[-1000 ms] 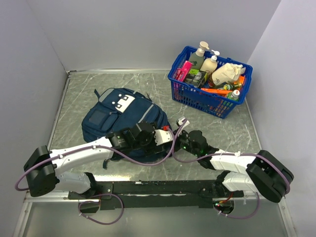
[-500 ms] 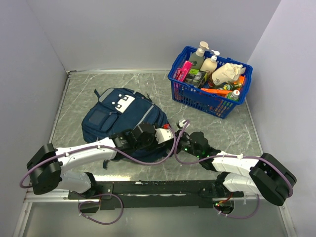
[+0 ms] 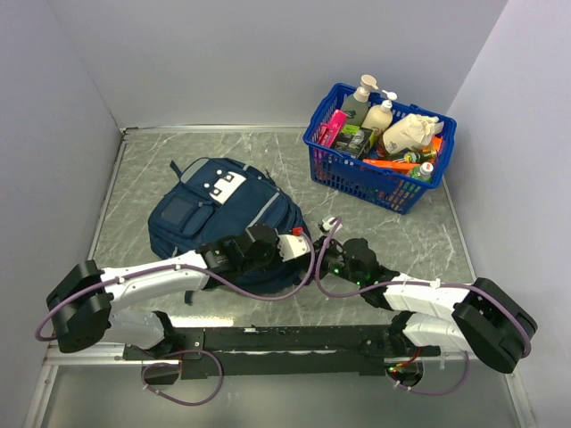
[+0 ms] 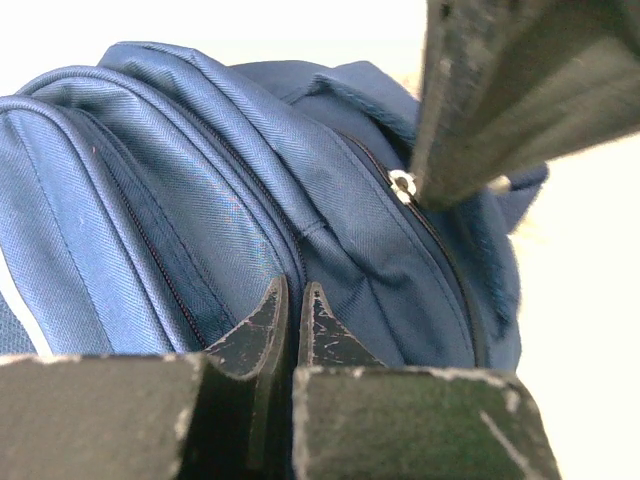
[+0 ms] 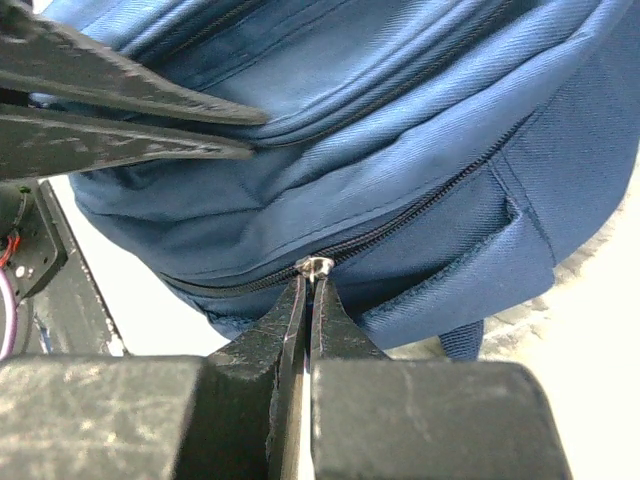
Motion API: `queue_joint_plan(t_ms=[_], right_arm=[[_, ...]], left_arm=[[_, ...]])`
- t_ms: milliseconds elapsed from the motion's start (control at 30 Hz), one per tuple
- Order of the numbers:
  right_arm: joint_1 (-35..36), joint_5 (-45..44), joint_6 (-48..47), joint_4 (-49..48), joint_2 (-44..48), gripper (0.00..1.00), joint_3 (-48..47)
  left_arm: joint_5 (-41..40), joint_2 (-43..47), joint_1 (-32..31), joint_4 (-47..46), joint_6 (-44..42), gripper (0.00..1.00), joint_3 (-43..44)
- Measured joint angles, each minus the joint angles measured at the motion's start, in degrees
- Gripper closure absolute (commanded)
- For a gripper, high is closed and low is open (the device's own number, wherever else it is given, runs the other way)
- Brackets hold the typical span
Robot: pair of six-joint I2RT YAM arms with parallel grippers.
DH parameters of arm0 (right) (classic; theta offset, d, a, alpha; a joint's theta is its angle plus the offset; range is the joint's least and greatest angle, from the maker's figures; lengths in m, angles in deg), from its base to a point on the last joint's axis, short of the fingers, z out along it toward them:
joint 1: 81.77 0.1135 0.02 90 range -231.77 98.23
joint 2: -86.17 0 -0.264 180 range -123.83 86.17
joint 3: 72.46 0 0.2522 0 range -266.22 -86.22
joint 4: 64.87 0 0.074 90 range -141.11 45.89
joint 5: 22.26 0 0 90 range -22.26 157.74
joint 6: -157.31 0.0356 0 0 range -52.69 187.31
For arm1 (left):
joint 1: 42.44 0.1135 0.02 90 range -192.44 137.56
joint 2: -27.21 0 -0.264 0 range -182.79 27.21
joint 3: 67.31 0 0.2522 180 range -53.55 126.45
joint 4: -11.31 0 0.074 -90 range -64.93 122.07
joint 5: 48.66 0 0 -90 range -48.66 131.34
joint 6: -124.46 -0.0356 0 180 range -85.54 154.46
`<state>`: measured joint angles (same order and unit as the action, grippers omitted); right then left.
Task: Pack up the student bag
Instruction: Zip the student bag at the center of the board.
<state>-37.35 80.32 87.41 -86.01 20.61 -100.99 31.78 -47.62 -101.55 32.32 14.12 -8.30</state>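
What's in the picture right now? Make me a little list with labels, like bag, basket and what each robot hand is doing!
bag: navy student bag lying on the table, zip closed where it shows
left gripper: shut, seemingly pinching the bag's fabric
right gripper: shut on the zip pull
basket: blue plastic basket, full, far right, apart from the bag
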Motion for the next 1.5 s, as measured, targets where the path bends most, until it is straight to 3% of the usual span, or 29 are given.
queue_joint_plan(t_ms=[333, 600, 867, 1100, 1300, 1500], right_arm=[[-4.46, -2.25, -0.44, 2.97, -2.19, 1.0, -2.36], [-5.44, 0.13, -2.08, 5.42, -6.75, 1.0, -6.12], [-5.51, 6.49, -3.41, 6.69, -13.4, 1.0, -11.63], [-7.72, 10.71, -4.13, 8.46, -9.68, 1.0, -11.67], [-7.82, 12.87, -4.11, 8.83, -3.67, 1.0, -7.43], [-11.02, 13.88, -5.18, 7.48, -12.04, 1.0, -12.24]], left_arm=[[11.78, 6.58, 1.05, 13.35, -6.62, 0.99, 1.55], [22.49, 13.68, 1.29, 31.32, -23.52, 0.99, 2.27], [21.38, 24.7, 1.16, 42.77, -35.12, 0.99, 1.16], [17.97, 33.51, 1.03, 48.89, -39.19, 0.99, -2.19], [18.05, 34.99, 1.03, 50.93, -40.48, 0.99, -2.6], [18.27, 32.83, 1.07, 52.78, -39.98, 0.99, 0.48]])
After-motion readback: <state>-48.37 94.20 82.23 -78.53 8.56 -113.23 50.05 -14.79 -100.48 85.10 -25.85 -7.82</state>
